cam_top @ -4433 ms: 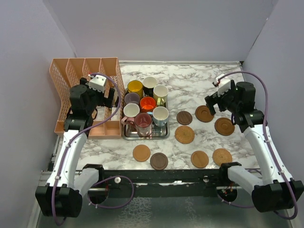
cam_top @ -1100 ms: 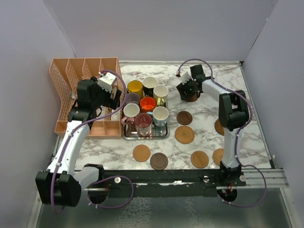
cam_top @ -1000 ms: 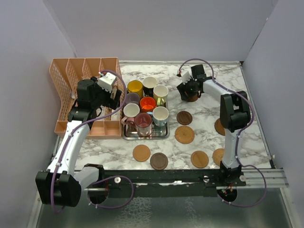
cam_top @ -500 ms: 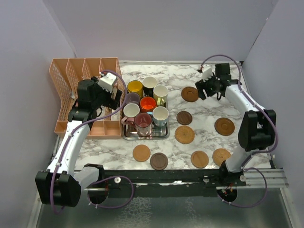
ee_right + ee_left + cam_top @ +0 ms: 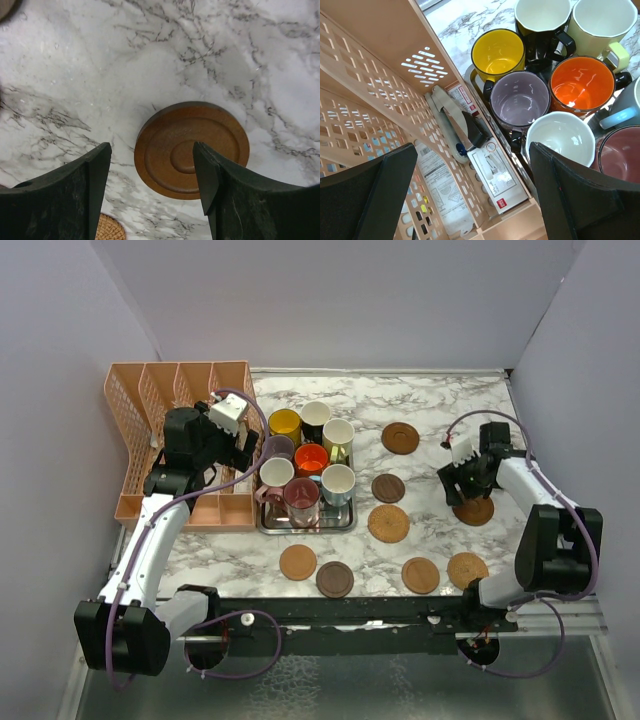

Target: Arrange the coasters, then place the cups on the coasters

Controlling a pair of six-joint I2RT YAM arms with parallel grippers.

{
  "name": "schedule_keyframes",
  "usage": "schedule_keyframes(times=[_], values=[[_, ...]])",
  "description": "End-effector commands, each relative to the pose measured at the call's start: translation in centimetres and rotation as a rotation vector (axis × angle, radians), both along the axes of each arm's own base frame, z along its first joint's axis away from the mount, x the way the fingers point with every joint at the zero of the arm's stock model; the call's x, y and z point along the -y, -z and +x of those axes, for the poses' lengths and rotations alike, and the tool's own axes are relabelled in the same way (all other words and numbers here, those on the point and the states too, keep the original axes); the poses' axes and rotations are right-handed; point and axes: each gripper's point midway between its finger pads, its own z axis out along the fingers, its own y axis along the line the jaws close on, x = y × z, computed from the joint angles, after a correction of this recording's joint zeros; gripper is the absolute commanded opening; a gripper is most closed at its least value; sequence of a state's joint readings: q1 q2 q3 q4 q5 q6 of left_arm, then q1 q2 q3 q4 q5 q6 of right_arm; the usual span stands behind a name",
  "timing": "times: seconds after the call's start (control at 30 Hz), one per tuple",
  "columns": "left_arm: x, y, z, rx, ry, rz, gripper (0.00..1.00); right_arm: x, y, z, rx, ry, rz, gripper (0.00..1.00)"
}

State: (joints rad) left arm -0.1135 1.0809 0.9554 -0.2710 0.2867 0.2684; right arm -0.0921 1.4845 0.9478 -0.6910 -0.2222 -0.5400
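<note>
Several round brown coasters lie loose on the marble right of the tray, among them a far one (image 5: 400, 437) and a dark one (image 5: 388, 487). My right gripper (image 5: 466, 486) hangs open just above a ringed brown coaster (image 5: 192, 150), which lies flat between and slightly right of its fingers (image 5: 90, 200); nothing is held. Several cups stand packed on the steel tray (image 5: 346, 521): yellow (image 5: 497, 52), purple (image 5: 520, 100), orange (image 5: 581, 82) and others. My left gripper (image 5: 472, 150) is wide open and empty above the seam between rack and tray.
An orange plastic rack (image 5: 165, 405) with compartments stands left of the tray, holding leaflets and a small packaged item (image 5: 495, 175). A woven coaster (image 5: 107, 230) lies near the ringed one. Grey walls close in the table on three sides.
My right gripper left the coaster at the back of the table, swung right and came nearer, and now hovers over the ringed coaster at the right. The left arm has not moved.
</note>
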Motion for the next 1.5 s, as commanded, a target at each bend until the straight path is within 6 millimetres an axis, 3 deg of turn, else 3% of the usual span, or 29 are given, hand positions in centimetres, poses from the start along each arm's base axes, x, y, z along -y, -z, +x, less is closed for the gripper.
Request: schedule_keyframes(times=[0.0,0.4,0.6,0.83,1.07,1.3,1.47], values=[[0.7,-0.1,-0.3,0.002,0.034,-0.018,0.99,1.2,1.3,-1.4,-0.048,-0.008,-0.033,0.67],[0.7,0.1,-0.4,-0.001,0.033,-0.016,0.99,2.3,3.3,-3.1,-0.124,-0.004,-0.027,0.63],[0.7,0.3,-0.4,-0.006,0.034,-0.016,0.99,2.5,4.5,-2.7,-0.136,0.004,-0.016,0.60],[0.8,0.4,-0.4,-0.011,0.038,-0.018,0.99,2.7,4.7,2.1,-0.082,0.006,0.012,0.51],[0.8,0.5,-0.2,-0.015,0.038,-0.018,0.99,2.8,3.8,10.0,0.014,0.053,0.073,0.43],[0.9,0.4,0.0,-0.017,0.039,-0.020,0.99,0.0,4.7,15.5,0.005,0.040,0.128,0.42],[0.8,0.5,0.0,-0.019,0.039,-0.018,0.99,-1.3,5.3,17.6,-0.003,0.048,0.129,0.42]])
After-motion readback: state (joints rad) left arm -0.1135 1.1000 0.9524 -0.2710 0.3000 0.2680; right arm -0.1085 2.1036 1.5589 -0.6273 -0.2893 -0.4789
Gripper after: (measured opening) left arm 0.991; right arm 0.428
